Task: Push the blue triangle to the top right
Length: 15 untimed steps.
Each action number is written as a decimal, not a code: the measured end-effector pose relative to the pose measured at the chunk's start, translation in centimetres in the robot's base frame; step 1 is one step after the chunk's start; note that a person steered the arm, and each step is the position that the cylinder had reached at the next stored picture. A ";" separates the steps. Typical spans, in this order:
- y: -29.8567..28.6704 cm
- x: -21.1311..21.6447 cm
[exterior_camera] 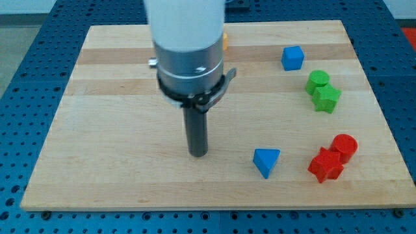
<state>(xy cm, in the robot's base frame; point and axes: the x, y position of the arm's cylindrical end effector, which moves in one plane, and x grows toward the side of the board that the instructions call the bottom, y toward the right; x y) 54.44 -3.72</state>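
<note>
The blue triangle (pixel 266 161) lies on the wooden board (pixel 117 130) near the view's bottom, right of centre. My tip (pixel 197 153) touches the board to the left of the blue triangle, about a hundred pixels away, with bare wood between them. The arm's white and grey body rises above the tip and hides part of the board's top middle.
A blue cube (pixel 292 58) sits at the top right. A green cylinder (pixel 318 80) and a green star-like block (pixel 327 98) touch below it. A red cylinder (pixel 344 147) and a red star-like block (pixel 325 165) touch at the bottom right. An orange block (pixel 225 41) peeks out behind the arm.
</note>
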 end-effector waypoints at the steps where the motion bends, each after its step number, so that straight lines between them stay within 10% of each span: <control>1: 0.8 3.3; 3: 12.2 4.0; 15: 14.9 -9.0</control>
<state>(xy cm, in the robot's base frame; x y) 45.48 11.18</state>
